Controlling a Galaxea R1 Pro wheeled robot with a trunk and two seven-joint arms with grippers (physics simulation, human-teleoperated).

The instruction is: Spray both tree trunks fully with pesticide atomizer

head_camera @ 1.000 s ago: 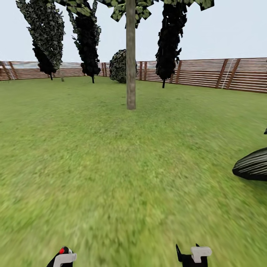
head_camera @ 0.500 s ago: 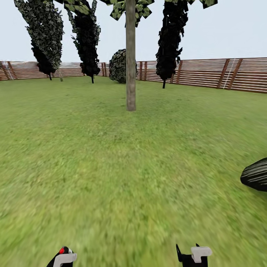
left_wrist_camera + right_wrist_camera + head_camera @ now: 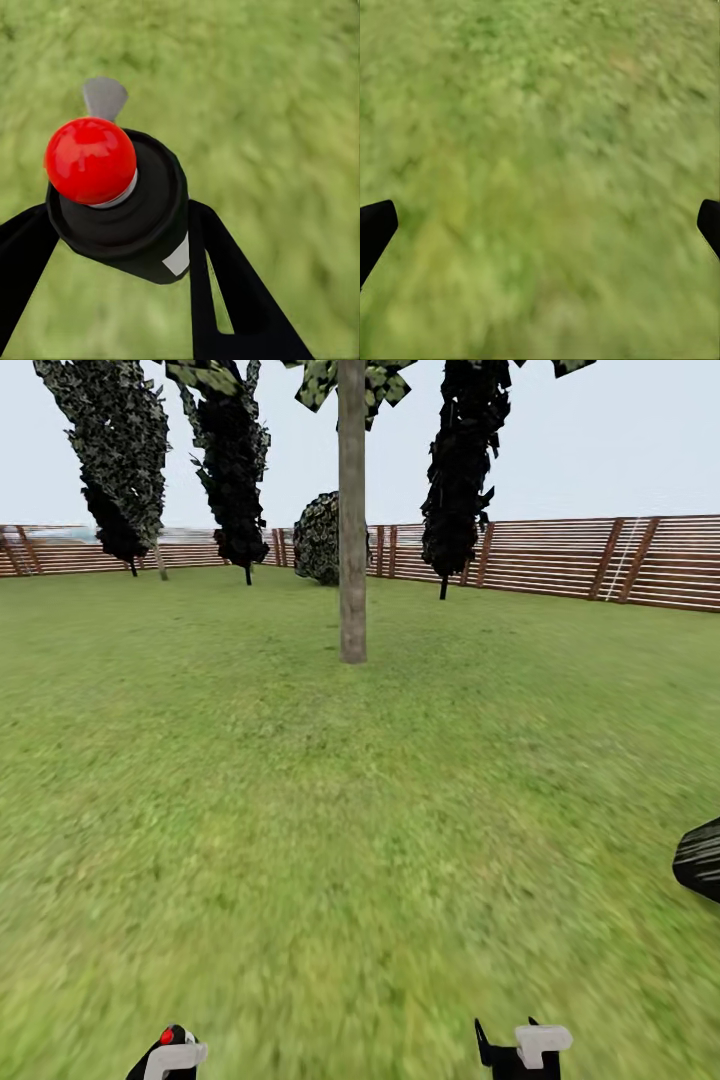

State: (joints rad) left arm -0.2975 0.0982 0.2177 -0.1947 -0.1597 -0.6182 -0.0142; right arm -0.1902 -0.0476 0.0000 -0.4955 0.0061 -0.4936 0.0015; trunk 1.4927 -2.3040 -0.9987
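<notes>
Fingers (image 3: 217, 292) of the left gripper (image 3: 120, 247) clamp the pesticide atomizer (image 3: 124, 206) on both sides, holding it above the grass lawn (image 3: 300, 810); its red top (image 3: 90, 160) faces the wrist camera. Right gripper (image 3: 540, 225) fingers (image 3: 375, 229) stand wide apart over grass, holding nothing. Ahead, one grey-brown tree trunk (image 3: 352, 510) stands upright, well apart from both grippers. A wooden fence (image 3: 560, 558) runs behind it.

The tree trunk (image 3: 352, 510) stands on the lawn (image 3: 300, 810) well ahead of both grippers, the fence (image 3: 560, 555) behind it.
</notes>
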